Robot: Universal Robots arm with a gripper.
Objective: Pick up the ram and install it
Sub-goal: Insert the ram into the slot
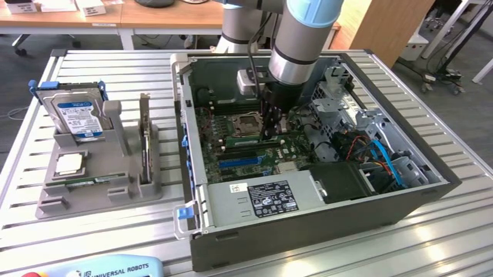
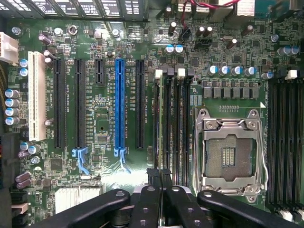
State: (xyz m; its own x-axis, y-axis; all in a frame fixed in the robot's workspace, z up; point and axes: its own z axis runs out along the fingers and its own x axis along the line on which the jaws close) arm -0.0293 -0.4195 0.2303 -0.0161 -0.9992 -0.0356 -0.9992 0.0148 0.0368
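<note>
My gripper (image 1: pixel 271 134) reaches down into the open computer case (image 1: pixel 308 228), over the motherboard's memory slots beside the bare processor socket (image 1: pixel 246 122). In the wrist view the black fingers (image 2: pixel 147 199) are pressed together, and the gripper (image 2: pixel 160 187) is shut on the ram (image 2: pixel 160 123). The ram is a thin green stick seen edge-on. It runs along the slot next to a white latch (image 2: pixel 158 73), left of the socket (image 2: pixel 229 154). I cannot tell whether it is fully seated. In the exterior view the ram (image 1: pixel 245 139) shows as a pale green strip by the fingers.
On the exterior view's left a grey holder (image 1: pixel 92 199) carries a hard drive (image 1: pixel 75 112), an upright expansion card (image 1: pixel 144 130), a square silver chip (image 1: pixel 69 163) and another narrow green stick (image 1: pixel 81 182). Cables and the power supply (image 1: pixel 262 199) crowd the case.
</note>
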